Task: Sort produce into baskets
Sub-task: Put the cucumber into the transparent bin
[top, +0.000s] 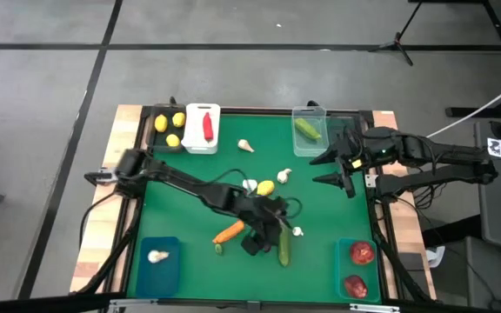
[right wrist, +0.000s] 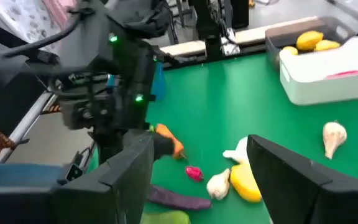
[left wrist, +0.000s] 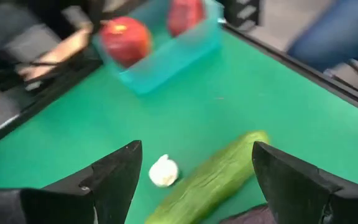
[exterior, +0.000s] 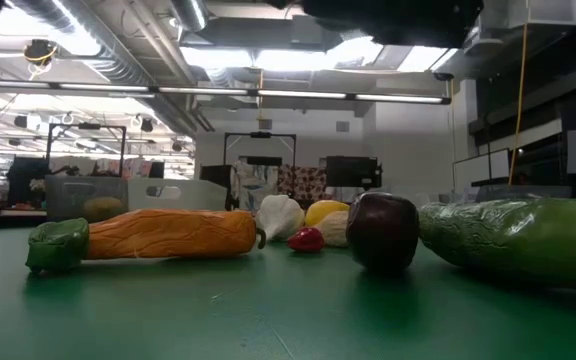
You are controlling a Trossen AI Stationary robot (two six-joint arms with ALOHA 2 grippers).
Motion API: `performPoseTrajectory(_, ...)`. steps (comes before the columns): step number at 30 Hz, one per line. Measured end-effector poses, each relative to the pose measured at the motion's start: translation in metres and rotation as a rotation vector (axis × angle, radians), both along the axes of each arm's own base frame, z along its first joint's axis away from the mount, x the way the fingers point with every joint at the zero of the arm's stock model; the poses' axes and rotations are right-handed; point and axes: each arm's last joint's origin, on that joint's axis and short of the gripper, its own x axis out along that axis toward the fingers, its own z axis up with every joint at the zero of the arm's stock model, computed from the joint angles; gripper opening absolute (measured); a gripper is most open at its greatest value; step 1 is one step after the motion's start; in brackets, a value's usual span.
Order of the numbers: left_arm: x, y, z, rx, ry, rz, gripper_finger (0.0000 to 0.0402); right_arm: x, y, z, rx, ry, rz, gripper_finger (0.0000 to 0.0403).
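Note:
My left gripper [top: 266, 233] hovers open over the table's near middle. Between and beyond its fingers lie a green cucumber [left wrist: 210, 180] and a white garlic bulb [left wrist: 163, 171], neither touched. An orange carrot [top: 229, 232] lies just left of it, and a dark eggplant [exterior: 383, 232] and a small red piece [exterior: 306, 240] are close by. My right gripper [top: 329, 169] hangs open and holds nothing, above the table's right side near the clear basket [top: 307, 130], which contains a cucumber. A lemon [top: 266, 187] and garlic bulbs [top: 283, 176] lie mid-table.
At the far left a dark basket [top: 165, 129] holds lemons and a white basket [top: 203, 129] holds a red chili. A blue basket [top: 157, 261] at the near left has one garlic; a teal basket [top: 357, 269] at the near right holds two red fruits. A lone garlic [top: 246, 146] lies toward the far side.

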Motion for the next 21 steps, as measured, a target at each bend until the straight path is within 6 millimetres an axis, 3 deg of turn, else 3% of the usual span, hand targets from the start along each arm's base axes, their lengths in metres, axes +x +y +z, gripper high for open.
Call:
performPoseTrajectory(9,0.037,-0.004,-0.017,0.069,0.115,-0.219,0.0301,0.002,0.0,-0.009,0.016,0.095,-0.006,0.0257)
performPoseTrajectory(21,0.05,-0.006,-0.072,0.166,0.191,-0.316,0.0301,0.0,0.001,-0.012,0.049,0.137,0.007,0.0257)
